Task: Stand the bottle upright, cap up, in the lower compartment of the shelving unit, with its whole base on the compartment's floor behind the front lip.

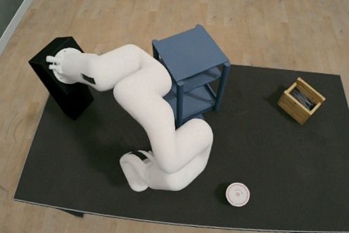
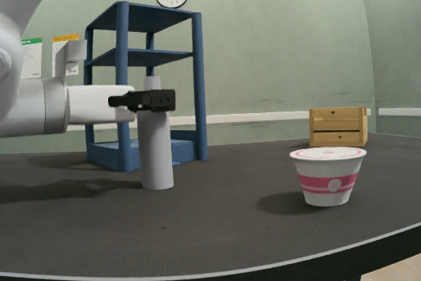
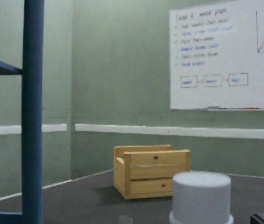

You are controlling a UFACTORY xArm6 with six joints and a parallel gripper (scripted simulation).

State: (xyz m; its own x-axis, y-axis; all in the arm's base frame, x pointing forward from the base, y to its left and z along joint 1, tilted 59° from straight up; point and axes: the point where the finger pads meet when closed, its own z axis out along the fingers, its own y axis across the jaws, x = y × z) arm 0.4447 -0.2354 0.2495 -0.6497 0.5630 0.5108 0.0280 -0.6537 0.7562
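A white bottle (image 2: 155, 157) (image 3: 201, 194) stands upright on the dark mat, cap (image 2: 151, 82) up, just in front of the blue shelving unit (image 1: 190, 52) (image 2: 199, 88) (image 3: 33, 125). My gripper (image 2: 161, 100) reaches in level from the left, and its open black fingers sit on either side of the bottle's shoulder, below the cap. I cannot see them touching the bottle. The arm hides the bottle and the gripper in the overhead view. The floor (image 1: 193, 104) (image 2: 184, 147) of the shelf's lower compartment is bare where it shows.
A white and pink cup (image 1: 237, 193) (image 2: 328, 175) stands on the mat (image 1: 271, 157) near the front edge. A wooden crate (image 1: 300, 104) (image 2: 337, 126) (image 3: 150, 172) stands at the far right. The arm's black pedestal (image 1: 61, 86) is on the left.
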